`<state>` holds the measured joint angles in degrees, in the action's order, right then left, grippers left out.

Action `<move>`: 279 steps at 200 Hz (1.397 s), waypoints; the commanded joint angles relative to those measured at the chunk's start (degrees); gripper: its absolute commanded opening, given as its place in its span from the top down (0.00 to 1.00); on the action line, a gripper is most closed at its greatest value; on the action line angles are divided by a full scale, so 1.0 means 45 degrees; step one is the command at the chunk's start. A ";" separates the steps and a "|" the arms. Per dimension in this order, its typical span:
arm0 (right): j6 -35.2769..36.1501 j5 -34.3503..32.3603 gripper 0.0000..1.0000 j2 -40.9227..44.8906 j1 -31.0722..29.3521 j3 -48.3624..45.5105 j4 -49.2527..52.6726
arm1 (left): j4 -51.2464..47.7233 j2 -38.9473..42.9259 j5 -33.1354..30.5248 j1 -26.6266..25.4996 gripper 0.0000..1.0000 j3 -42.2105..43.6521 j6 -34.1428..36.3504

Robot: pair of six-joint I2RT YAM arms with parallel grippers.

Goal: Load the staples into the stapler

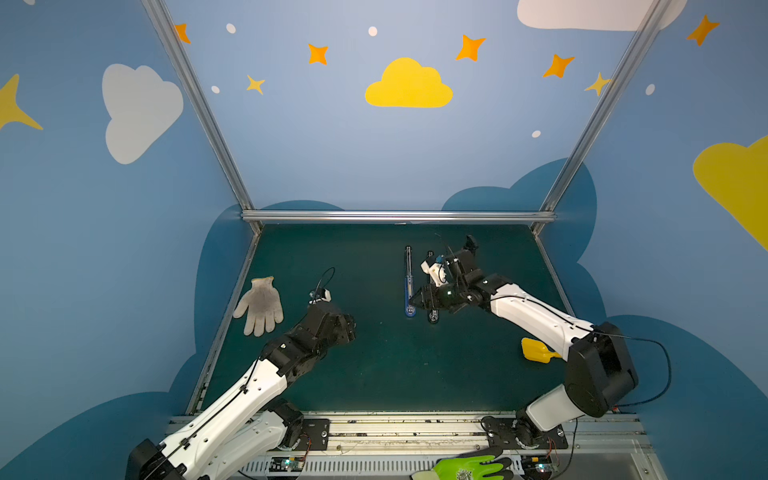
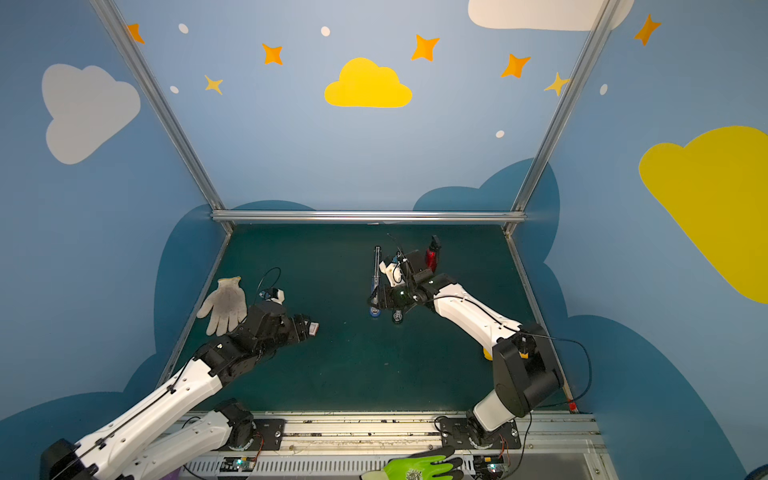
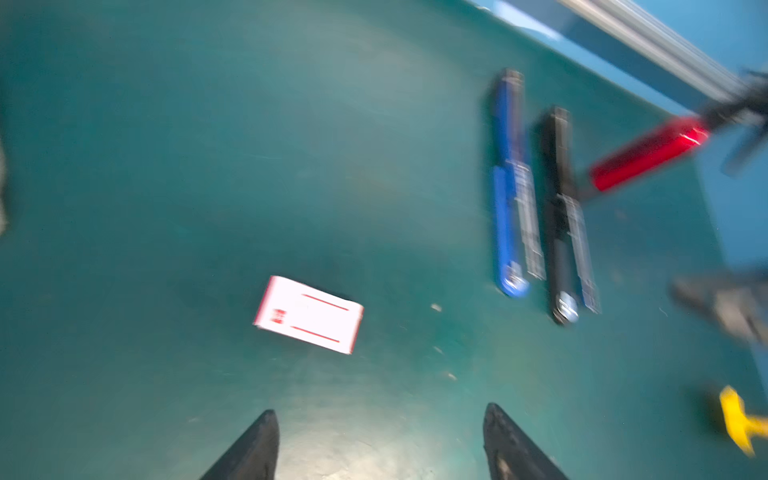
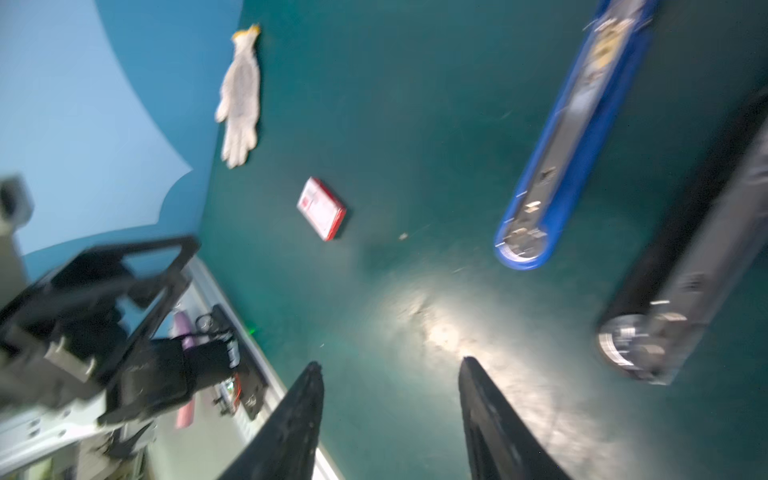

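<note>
Left end effector, jaws apart, just short of the staples

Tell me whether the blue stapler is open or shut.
Open. The blue stapler lies unfolded full length on the green mat, its metal staple channel facing up.

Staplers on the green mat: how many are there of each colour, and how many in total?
blue stapler: 1
black stapler: 1
Total: 2
</note>
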<state>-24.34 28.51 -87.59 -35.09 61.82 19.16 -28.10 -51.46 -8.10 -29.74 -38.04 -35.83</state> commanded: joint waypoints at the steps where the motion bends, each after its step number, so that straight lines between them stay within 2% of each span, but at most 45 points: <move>1: 0.0083 0.0555 0.48 0.1121 -0.0492 -0.1137 -0.1905 | -0.0846 -0.0840 0.1310 0.1376 0.32 -0.0326 -0.0277; 21: 0.0204 0.0016 0.47 0.1394 -0.0876 -0.1693 -0.2032 | -0.0446 -0.2156 0.2263 0.2389 0.33 -0.0521 -0.0106; 48: 0.0209 -0.0145 0.47 0.1193 -0.1217 -0.2056 -0.2111 | -0.0054 -0.4193 0.2757 0.2968 0.34 -0.1065 0.0046; 105: 0.0168 -0.0399 0.47 0.0378 -0.1701 -0.2352 -0.2323 | 0.0948 -0.7453 0.3797 0.3305 0.32 -0.2187 0.0959; 132: 0.0140 -0.0360 0.48 -0.0113 -0.1920 -0.2144 -0.2385 | 0.1283 -0.8460 0.4221 0.3366 0.33 -0.2387 0.1119; 167: 0.0174 -0.0400 0.49 -0.1024 -0.2090 -0.1573 -0.2070 | 0.2063 -0.8645 0.5522 0.3313 0.38 -0.2120 0.0912; 208: 0.0197 -0.0262 0.50 -0.2193 -0.2249 -0.0653 -0.1627 | 0.2354 -0.7981 0.6264 0.2947 0.40 -0.1622 0.0451; 250: -0.0154 -0.0111 0.48 -0.2909 -0.2331 -0.0036 -0.1659 | 0.1742 -0.6937 0.5094 0.3047 0.37 -0.1623 0.0502; 279: -0.0255 -0.0067 0.48 -0.3266 -0.2416 0.0236 -0.1596 | 0.1434 -0.7480 0.4983 0.3208 0.35 -0.2174 0.0710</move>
<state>-24.84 27.53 -100.77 -45.28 61.08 10.98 -19.51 -83.46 16.01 -15.94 -45.74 -33.41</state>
